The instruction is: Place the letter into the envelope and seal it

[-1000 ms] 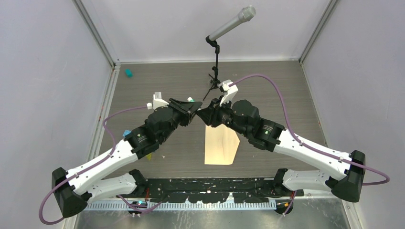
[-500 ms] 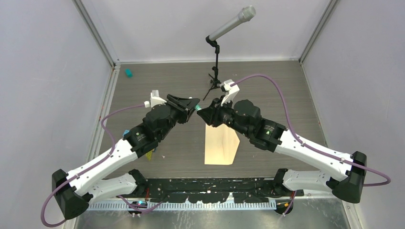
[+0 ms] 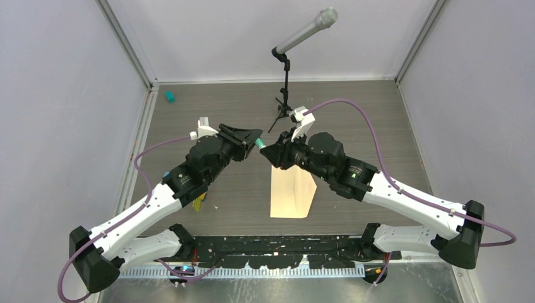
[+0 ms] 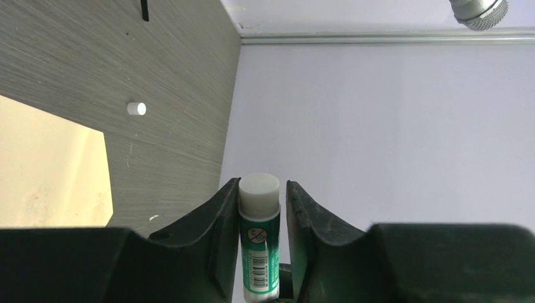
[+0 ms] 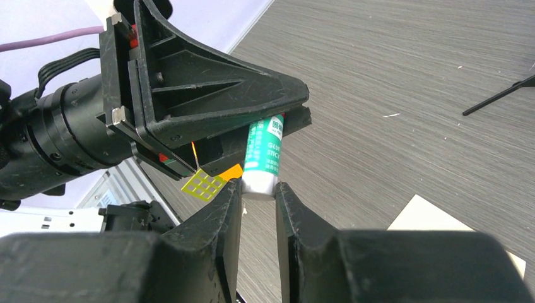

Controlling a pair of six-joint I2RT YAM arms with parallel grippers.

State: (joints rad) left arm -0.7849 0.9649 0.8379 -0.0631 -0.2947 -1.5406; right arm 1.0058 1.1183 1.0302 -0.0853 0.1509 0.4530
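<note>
The left gripper (image 4: 259, 208) was closing on a glue stick (image 4: 258, 235). The right gripper (image 5: 255, 196) closed on its white end. The envelope (image 3: 292, 192) lay at 6 o'clock below both grippers.

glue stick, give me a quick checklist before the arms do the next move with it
1. Left claw shut on the glue stick: not yet.
2. Right claw closed on the stick's white end: ok.
3. Cap off: cannot tell; a small white cylinder lies on the table.
4. Envelope flat below the arms: ok.
5. Letter inside: cannot tell.
6. Microphone stand away from both claws: ok.
</note>
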